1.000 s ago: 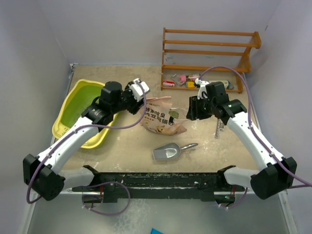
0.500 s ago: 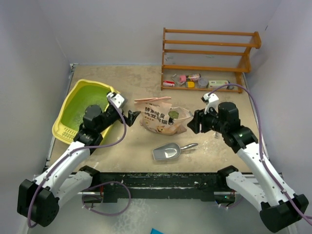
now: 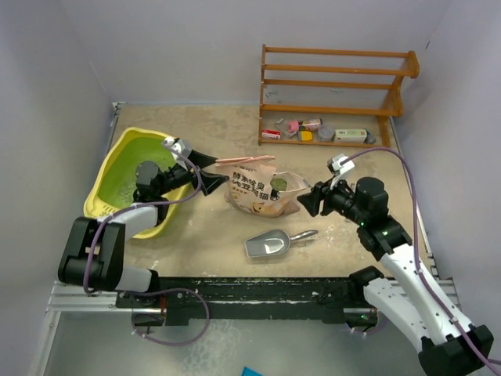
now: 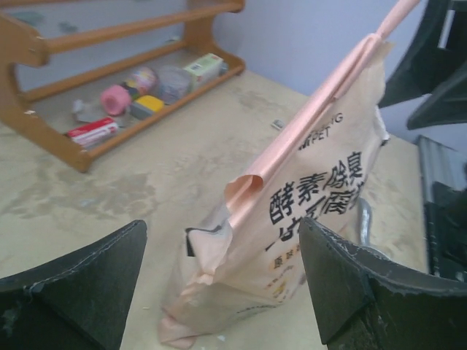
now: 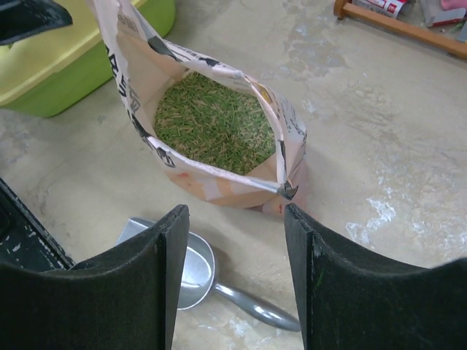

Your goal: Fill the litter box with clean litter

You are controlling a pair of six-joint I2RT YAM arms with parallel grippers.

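Observation:
The yellow litter box [image 3: 108, 182] with its greenish inside sits at the table's left [image 5: 80, 69]. A peach-pink bag [image 3: 260, 193] stands upright mid-table, its mouth open on pale green clean litter [image 5: 215, 120]. My left gripper [image 3: 208, 172] hovers open just left of the bag [image 4: 314, 204], between it and the box, and grips nothing [image 4: 222, 292]. My right gripper [image 3: 307, 199] is open too, right of the bag and a little above it, looking down into the bag's mouth [image 5: 235, 219].
A silver metal scoop [image 3: 270, 244] lies in front of the bag, below my right fingers [image 5: 193, 266]. A wooden rack [image 3: 337, 94] with small items on its bottom shelf stands at the back right [image 4: 109, 87]. Walls close both sides.
Both arms have turned their grippers. The left gripper came down from the bag's top edge to its left side and opened wide. The right gripper stayed at the bag's right side.

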